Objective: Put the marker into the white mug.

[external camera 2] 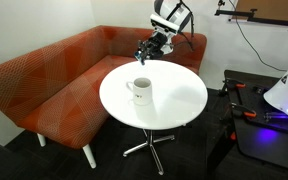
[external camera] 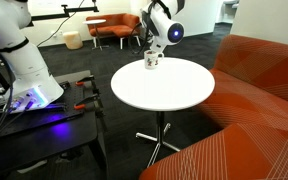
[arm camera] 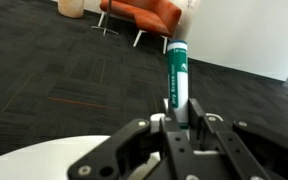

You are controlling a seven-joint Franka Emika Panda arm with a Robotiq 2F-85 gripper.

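Observation:
In the wrist view my gripper (arm camera: 171, 112) is shut on the marker (arm camera: 178, 72), a teal-green and white pen that sticks out forward between the fingers. In both exterior views the gripper (external camera: 150, 49) (external camera 2: 144, 52) hangs above the far part of the round white table. The white mug (external camera 2: 141, 91) stands on the table with its handle to the side; in an exterior view it (external camera: 152, 61) sits just below the gripper. In an exterior view the gripper looks higher than and behind the mug. The mug can't be seen in the wrist view.
The round white table (external camera: 184, 90) (external camera 2: 179, 100) stands on a metal foot. An orange sofa (external camera 2: 54, 80) wraps behind it. The robot base and a dark cart (external camera: 34, 110) with tools stand beside it. An orange bench (arm camera: 144, 12) is across the dark carpet.

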